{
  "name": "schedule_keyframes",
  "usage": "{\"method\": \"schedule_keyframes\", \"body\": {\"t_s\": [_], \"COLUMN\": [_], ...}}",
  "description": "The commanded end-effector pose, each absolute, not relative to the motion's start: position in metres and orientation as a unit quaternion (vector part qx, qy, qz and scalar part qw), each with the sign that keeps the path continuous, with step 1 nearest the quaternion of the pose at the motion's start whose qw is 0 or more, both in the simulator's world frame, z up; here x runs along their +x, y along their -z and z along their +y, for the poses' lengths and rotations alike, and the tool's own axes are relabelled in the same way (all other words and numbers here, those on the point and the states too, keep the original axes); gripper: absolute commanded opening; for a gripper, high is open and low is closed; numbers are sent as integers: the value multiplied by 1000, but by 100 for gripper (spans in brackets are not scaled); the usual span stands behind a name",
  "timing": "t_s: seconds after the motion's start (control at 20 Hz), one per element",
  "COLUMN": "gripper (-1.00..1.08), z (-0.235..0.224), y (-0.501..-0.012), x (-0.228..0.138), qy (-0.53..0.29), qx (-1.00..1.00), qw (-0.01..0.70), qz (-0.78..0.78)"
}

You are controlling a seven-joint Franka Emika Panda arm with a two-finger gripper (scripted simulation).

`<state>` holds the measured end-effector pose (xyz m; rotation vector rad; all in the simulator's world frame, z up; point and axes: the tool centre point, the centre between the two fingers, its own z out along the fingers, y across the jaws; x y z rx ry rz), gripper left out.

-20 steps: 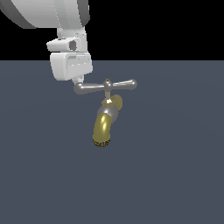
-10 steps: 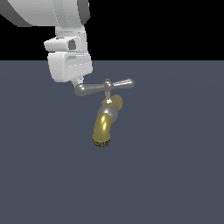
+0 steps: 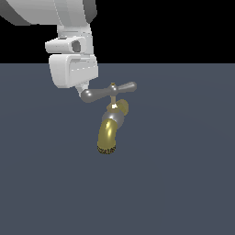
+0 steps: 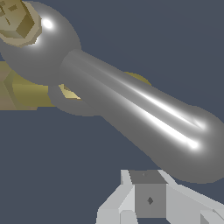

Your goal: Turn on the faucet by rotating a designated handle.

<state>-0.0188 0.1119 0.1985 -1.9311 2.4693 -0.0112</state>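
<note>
Pushing on the handle (image 3: 108,92) seems to be the step in hand: the end effector (image 3: 84,89) sits at the knob on the exterior view's left, touching it or just beside it. Its white body hides the fingertips there, and the wrist view shows only one grey finger (image 4: 148,197) under the bar, so I cannot tell if it is released or clenched.

The faucet (image 3: 110,128) stands near the middle of the dark table (image 3: 183,183), with its brass spout curving down toward the camera. The handle rides on a thin stem above it.

Compared with one second ago, the bar has turned a little. Its arm on the exterior view's right now points more upward, and the arm on the left, where the end effector is, lies lower. The end effector has also moved a bit toward the exterior camera, following the knob. I judge from this that the rotation has begun but is only at its early part.

The next move probably asks for more push along the same arc. One risk is that the round shiny knob slips away from the finger
</note>
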Motion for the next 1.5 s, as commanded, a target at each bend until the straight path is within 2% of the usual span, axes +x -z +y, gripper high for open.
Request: {"method": "schedule_keyframes", "body": {"t_s": [0.0,0.95,1.05,1.45], "gripper": [-100,-100,-100,-100], "z": [108,94,104,73], "y": [-198,-199,-199,-198], "x": [-27,-66,-65,-76], "qy": [2,0,1,0], "qx": [-615,-617,-623,-621], "qw": [0,0,1,1], "qz": [789,787,782,784]}}
